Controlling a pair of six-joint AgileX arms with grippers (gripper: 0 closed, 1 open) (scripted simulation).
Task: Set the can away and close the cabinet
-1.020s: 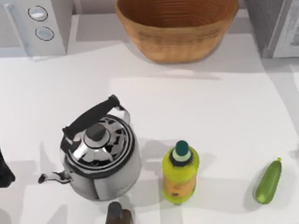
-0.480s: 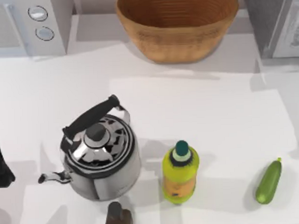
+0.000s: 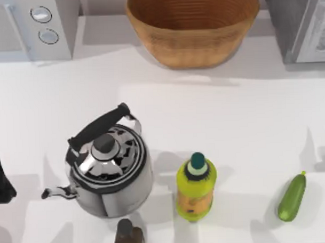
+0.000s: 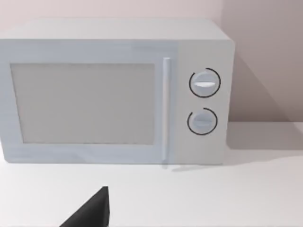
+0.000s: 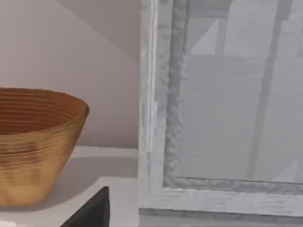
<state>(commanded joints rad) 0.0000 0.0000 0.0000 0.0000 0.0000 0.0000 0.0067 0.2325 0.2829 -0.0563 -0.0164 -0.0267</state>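
Facing the cabinet squarely, the right claw sits close in front of its door, which looks flush and shut, with the basket off beside it. Whether that claw is apart or together I cannot tell. The can, I'd guess, is stowed behind that door, just ahead of the claw. The left claw idles before the microwave, its state equally unclear.
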